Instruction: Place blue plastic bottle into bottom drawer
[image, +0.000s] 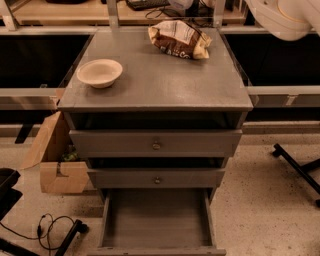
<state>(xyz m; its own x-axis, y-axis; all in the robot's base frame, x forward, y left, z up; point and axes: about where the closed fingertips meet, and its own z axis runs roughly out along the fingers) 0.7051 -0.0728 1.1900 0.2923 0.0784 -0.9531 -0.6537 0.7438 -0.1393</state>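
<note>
Only my arm (282, 17) shows, top right; my gripper is out of shot, grip unknown, and the blue plastic bottle too. Bottom drawer (157, 220) hangs open below; bowl (99, 72) and snack bag (178, 40) sit up top

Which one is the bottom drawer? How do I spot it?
Find the grey cabinet in the middle, then look down its front to the bottom drawer near the floor. It alone is pulled wide open, its floor showing. The end effector is out of view.
</note>
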